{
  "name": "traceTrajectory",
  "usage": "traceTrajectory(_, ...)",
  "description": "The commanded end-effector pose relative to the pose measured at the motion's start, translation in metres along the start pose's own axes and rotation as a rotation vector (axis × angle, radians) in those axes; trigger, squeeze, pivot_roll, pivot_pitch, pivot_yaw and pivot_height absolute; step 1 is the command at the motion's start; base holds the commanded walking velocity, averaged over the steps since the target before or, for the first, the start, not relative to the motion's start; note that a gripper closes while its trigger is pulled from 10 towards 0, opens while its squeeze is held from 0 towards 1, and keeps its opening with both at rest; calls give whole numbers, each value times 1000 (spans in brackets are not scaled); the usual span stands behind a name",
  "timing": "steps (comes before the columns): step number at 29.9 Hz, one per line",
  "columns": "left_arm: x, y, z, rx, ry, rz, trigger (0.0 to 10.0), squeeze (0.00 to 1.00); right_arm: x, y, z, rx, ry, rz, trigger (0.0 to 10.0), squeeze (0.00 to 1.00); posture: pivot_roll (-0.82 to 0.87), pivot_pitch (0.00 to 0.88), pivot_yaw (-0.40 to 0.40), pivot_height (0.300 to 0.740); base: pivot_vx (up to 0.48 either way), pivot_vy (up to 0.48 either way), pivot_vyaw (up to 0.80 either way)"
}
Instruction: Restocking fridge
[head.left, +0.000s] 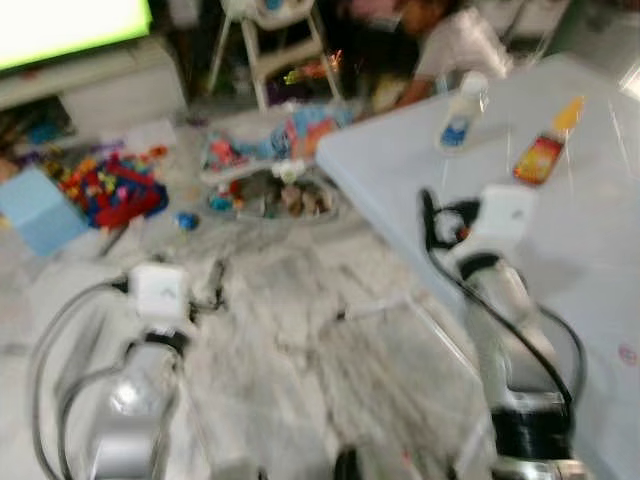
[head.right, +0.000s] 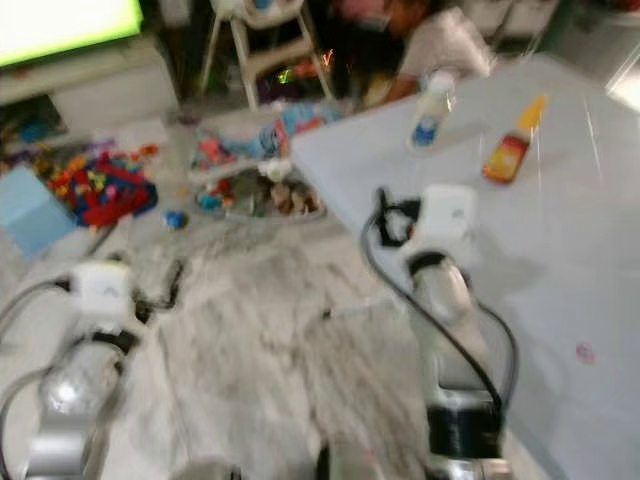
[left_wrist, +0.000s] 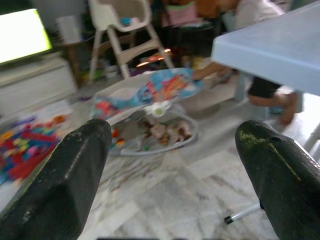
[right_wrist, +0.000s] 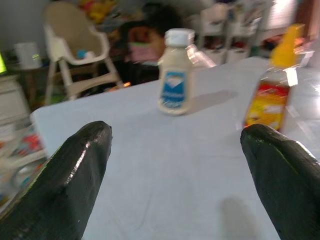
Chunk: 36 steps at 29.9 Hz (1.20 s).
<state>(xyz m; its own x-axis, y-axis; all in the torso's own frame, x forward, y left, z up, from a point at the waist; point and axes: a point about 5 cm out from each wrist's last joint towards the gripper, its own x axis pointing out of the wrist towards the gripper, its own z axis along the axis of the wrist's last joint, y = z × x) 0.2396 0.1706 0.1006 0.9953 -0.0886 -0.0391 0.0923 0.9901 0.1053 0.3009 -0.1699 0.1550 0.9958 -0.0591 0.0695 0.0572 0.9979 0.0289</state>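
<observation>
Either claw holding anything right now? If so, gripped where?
Nothing held. Left claw is open over the floor; right claw is open above the table, short of the white bottle and the yellow-capped bottle.

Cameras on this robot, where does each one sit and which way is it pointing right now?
Left eye and right eye views: on the head, looking forward and down at the marble floor, both silver arms, and the pale blue table.
Left wrist view: along the open left gripper, toward scattered toys and a white high chair.
Right wrist view: along the open right gripper, over the table toward a white-capped cream bottle and a yellow-capped sauce bottle.
Shared: both bottles and the table.
</observation>
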Motion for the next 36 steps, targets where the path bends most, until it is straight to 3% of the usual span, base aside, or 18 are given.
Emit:
traceTrajectory(1,-5,6,-3,11,12,22,10000,0,-1,6,-1,-5,-1,12,10000,0,-13,115,-32,740,0,0,-800)
traceTrajectory(16,-5,5,-2,13,4,-10,10000,0,2,2,2,-92,-38,-25,10000,0,-7,116,-25,740,55,0,-729)
traceTrajectory(36,-2,1,-1,13,-14,-31,10000,0,11,-3,7,-139,-78,-38,10000,0,-3,109,-31,740,425,0,0)
